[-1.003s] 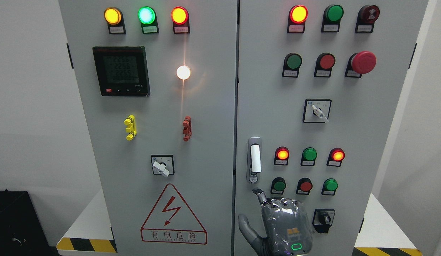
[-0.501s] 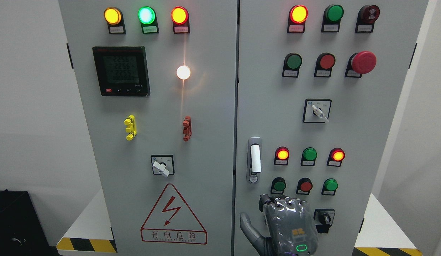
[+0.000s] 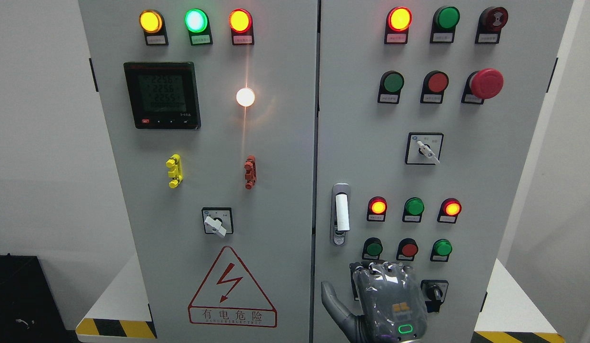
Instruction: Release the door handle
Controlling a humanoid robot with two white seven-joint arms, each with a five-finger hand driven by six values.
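Fingers [image 3: 376, 269] of the right hand [image 3: 387, 302] are curled in at the knuckles w/ nothing in them; thumb [image 3: 334, 303] sticks out to the left. The hand sits low on the right cabinet door, back facing the camera, green light on near the wrist. Door handle [image 3: 341, 212] is above and a bit left of the hand, apart from it: white grip upright in a chrome plate, keyhole at the bottom. Right of the handle: two rows of round buttons [image 3: 410, 227], red & green. Black rotary switch [image 3: 433, 292] is just right of the hand, partly hidden by it. On the left door: hazard triangle [image 3: 232, 288] low down, digital meter [image 3: 162, 95] up top. Left arm doesn't show.
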